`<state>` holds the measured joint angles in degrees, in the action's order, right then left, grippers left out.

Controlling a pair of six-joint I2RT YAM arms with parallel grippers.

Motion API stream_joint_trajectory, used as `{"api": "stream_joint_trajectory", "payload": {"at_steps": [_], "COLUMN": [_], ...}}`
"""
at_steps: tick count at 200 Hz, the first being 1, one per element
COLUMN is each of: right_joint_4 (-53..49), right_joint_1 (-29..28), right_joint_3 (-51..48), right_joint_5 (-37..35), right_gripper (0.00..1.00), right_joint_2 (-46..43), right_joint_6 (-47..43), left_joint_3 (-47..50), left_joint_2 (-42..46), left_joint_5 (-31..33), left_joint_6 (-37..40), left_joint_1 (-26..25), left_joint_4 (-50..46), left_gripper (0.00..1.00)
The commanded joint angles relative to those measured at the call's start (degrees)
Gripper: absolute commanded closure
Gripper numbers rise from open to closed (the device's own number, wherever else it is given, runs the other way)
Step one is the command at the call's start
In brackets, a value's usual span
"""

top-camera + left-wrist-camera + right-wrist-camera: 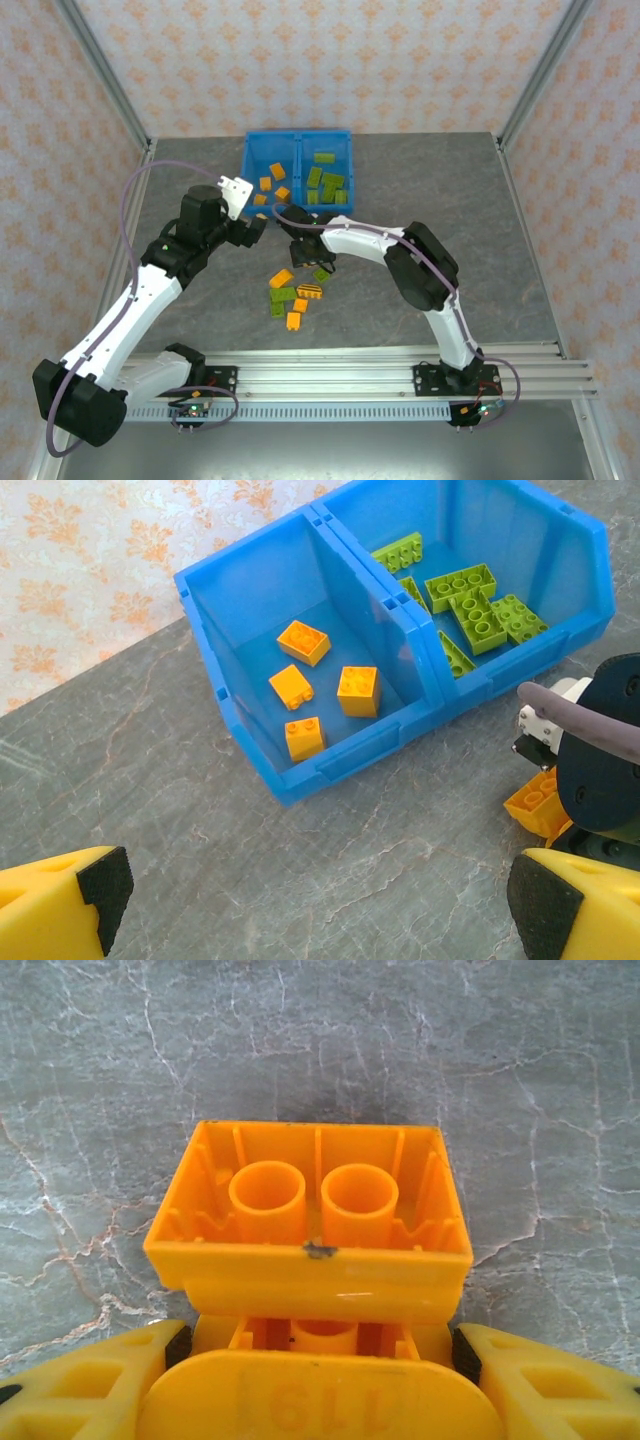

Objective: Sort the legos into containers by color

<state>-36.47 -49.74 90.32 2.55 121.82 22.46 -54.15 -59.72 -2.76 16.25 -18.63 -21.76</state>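
**Right gripper astride orange brick at the pile; left gripper wide open by the bins**

The containers (pixel 340 758), two blue bins joined side by side, are seen at 12 o'clock on the grey table (pixel 450 200). Four orange legos (pixel 357 691) are counted in the left bin. About six green ones (pixel 478 620) are counted in the right bin, but some overlap, so that count is not firm. The two colours are kept apart by the shared divider wall.

A loose pile (pixel 290 298) is found mid-table at 6 o'clock of the bins. Roughly seven bricks are counted there in the top view, orange and green mixed. Its 12 o'clock edge is covered by the right arm's wrist, so the count is not exact.

The right gripper (pixel 320 1350) is lowered at that edge. An orange brick (pixel 310 1230) is seen between its jaws, hollow side up with two tubes showing and another orange piece just under it. The black pads (pixel 178 1345) are placed right beside the brick's sides. It appears to be clamped.

The left gripper (pixel 325 895) is held spread wide with nothing between the jaws, at 10 o'clock of the pile and 7 o'clock of the bins. In its wrist view the 3 o'clock side is blocked by the right arm (pixel 610 770) and its grey cable (pixel 580 720). One orange brick (pixel 535 805) is half hidden behind them.
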Motion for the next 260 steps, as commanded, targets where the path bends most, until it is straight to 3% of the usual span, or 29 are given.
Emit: {"api": "stream_joint_trajectory", "payload": {"at_steps": [1,38,65,103,132,147,179,204,244,260], "right_joint_4": [0.9,3.9,7.0,6.2,0.4,0.2,10.2,11.2,12.7,12.2], "right_joint_1": [-0.1,1.1,3.2,5.3,5.8,6.0,5.9,5.8,5.8,5.8], "right_joint_3": [-1.7,-0.3,8.6,33.7,59.7,68.0,64.6,67.3,66.7,67.7], "right_joint_5": [-2.8,-5.9,-6.0,-2.8,-3.7,-4.5,-1.4,-1.6,-0.2,-0.2], "right_gripper": [0.49,0.5,0.5,0.51,0.51,0.51,0.5,0.48,0.33,0.31], "right_joint_2": [-6.5,-16.3,-14.4,1.5,20.0,26.8,29.5,31.9,32.5,31.9], "right_joint_6": [0.1,-2.1,-5.4,-8.0,-10.7,-11.5,-14.1,-14.5,-14.1,-14.5], "left_joint_3": [-0.1,0.9,2.8,5.3,4.4,3.6,3.0,2.7,2.6,2.7], "left_joint_2": [0.9,4.1,9.1,15.8,15.6,14.9,13.7,13.0,12.8,12.7], "left_joint_5": [-1.2,-7.3,-8.0,-1.8,4.9,6.3,5.9,5.3,5.1,5.3], "left_joint_6": [0.8,1.4,1.6,1.2,0.5,0.5,0.5,0.4,0.0,0.0], "left_joint_1": [0.1,0.0,0.0,0.0,0.1,0.0,0.1,0.4,0.7,0.7], "left_joint_4": [-1.3,0.7,3.3,6.5,5.0,4.0,3.5,3.4,3.3,3.3], "left_gripper": [0.0,0.0,0.0,0.0,0.0,0.0,0.0,0.0,0.0,0.0]}}
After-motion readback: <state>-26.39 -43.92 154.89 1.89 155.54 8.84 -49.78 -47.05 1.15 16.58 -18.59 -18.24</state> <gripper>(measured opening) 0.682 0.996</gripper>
